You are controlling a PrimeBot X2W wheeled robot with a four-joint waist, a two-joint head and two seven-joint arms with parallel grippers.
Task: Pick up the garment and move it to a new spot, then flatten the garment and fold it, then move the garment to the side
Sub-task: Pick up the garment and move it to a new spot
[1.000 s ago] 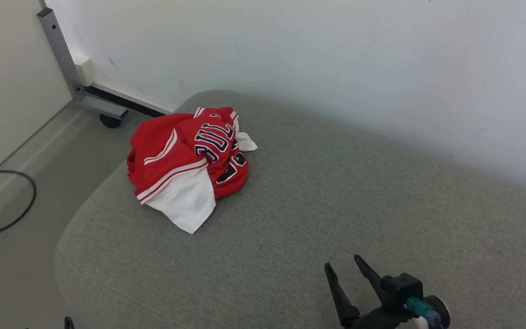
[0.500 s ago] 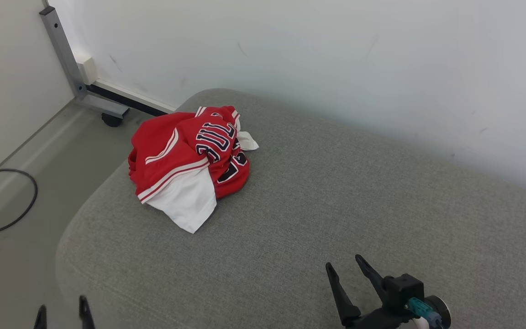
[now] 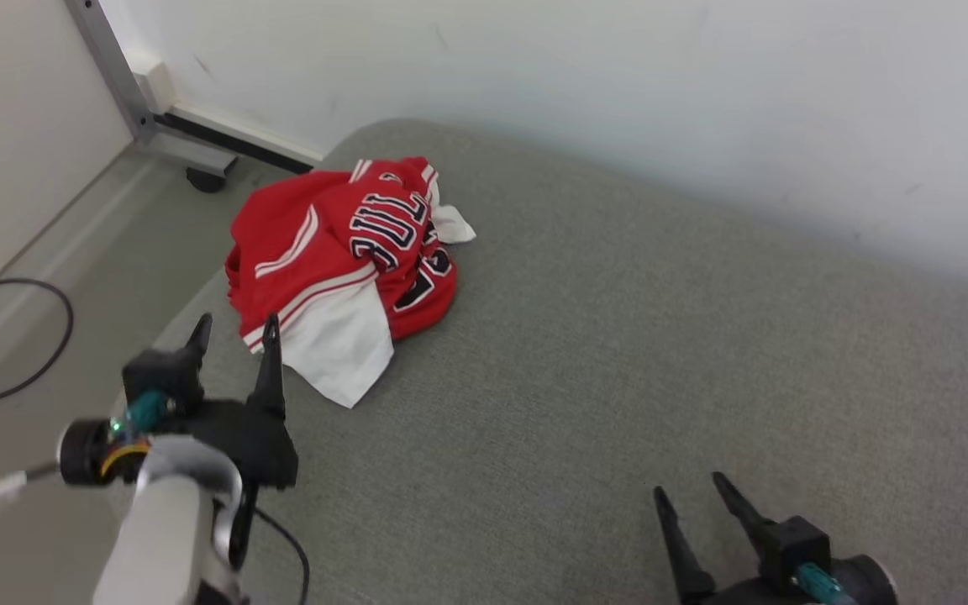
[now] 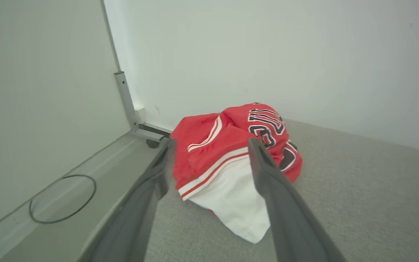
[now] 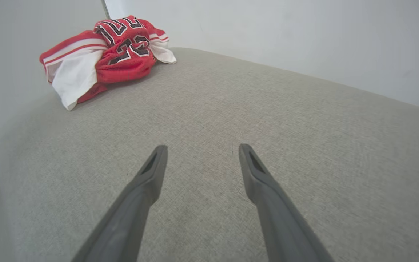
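- Red and white garment [image 3: 341,260] with black lettering lies crumpled in a heap on the grey cushion [image 3: 618,353]. It is just ahead of the left pincer [image 3: 236,329] and slightly to its right. It is well ahead of the right pincer [image 3: 690,491] and off to its left.
- Left pincer: jaws wide apart, nothing between them, clear of the cloth. In the left wrist view the heap sits framed between the two fingers, white flap nearest.
- Right pincer: jaws apart to a similar width, empty, hovering low over bare cushion.
- Step in hand, as judged: the reach and first grasp for the pick-up. No moving, flattening or folding is done.
- Recommendation: advance the left pincer along its own fingers and down onto the raised red fold with the striped hem. Avoid the thin white flap, which would likely leave the bulk trailing. Close on several layers so the heap lifts as one, and stop short of digging the fingers into the cushion weave.
- Risk noted: the heap lies close to the cushion edge, beyond the pincer's left finger. A sideways nudge could tip it to the floor.
- Arm pose: the left forearm [image 3: 165,538] rises from the bottom of the head view, fingers side by side and aimed forward at the heap. The right pincer sits low and back, its fingers pointing forward and a little left.
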